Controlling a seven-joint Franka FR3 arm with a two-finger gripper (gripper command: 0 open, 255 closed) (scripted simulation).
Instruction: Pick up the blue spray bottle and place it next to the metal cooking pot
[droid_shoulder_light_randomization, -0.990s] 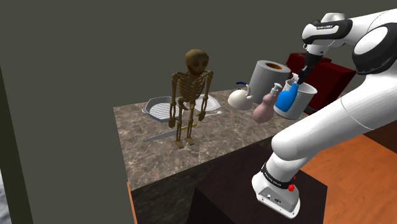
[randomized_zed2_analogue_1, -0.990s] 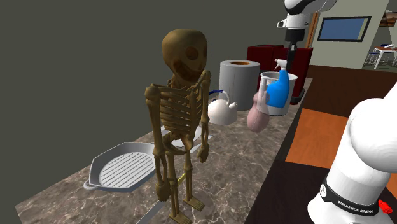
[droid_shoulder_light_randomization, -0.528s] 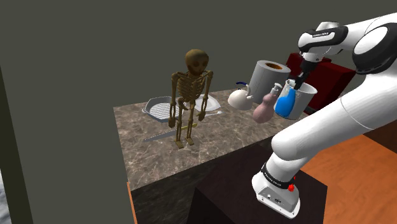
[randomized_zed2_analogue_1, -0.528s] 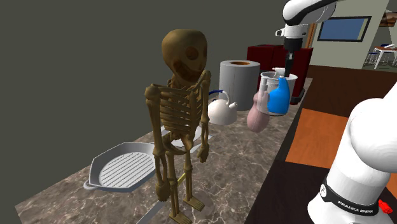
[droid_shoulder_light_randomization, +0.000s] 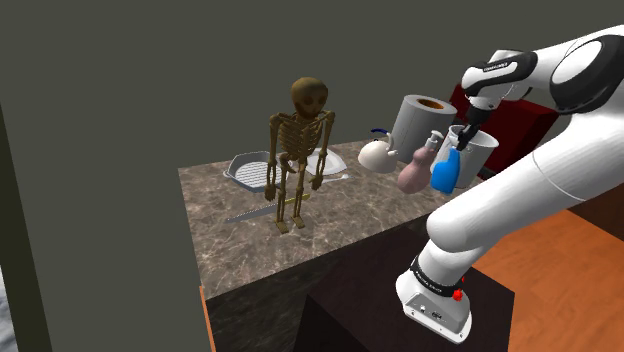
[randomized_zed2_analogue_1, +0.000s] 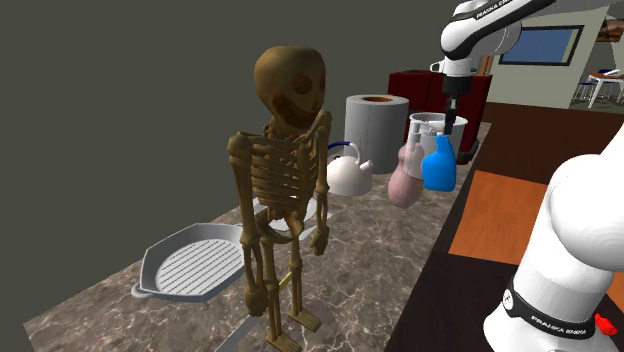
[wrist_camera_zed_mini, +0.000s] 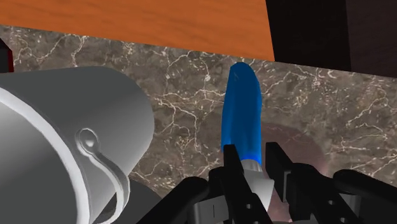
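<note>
Pick done: black two-finger tool (wrist_camera_zed_mini: 251, 162) clamped on white head of upright blue spray bottle (wrist_camera_zed_mini: 242, 108), just beside grey round metal pot (wrist_camera_zed_mini: 57, 140), near marble table (wrist_camera_zed_mini: 184, 83) edge on stand side. Touchdown unclear. Left: set down, release, retreat.

Counter, brown veined stone surface (droid_shoulder_light_randomization: 330, 225), with these standing on it:
- skeleton figure (droid_shoulder_light_randomization: 300, 150), upright, mid-surface
- long flat grey blade (droid_shoulder_light_randomization: 250, 212), lying at the skeleton's feet
- ridged grey grill pan (randomized_zed2_analogue_1: 195, 262), at the back edge near the corner farthest from the stand
- white plate (droid_shoulder_light_randomization: 330, 162), just beside the pan, behind the skeleton
- white kettle (droid_shoulder_light_randomization: 377, 154), blue handle, near the back edge
- grey cylinder (droid_shoulder_light_randomization: 420, 120), brown-topped, beside the kettle
- pink bottle (droid_shoulder_light_randomization: 413, 172), near the stand-side edge
- grey pot (droid_shoulder_light_randomization: 483, 150), beside it (blue spray bottle (droid_shoulder_light_randomization: 445, 172) close against the pot; contact with the surface cannot be told)
</note>
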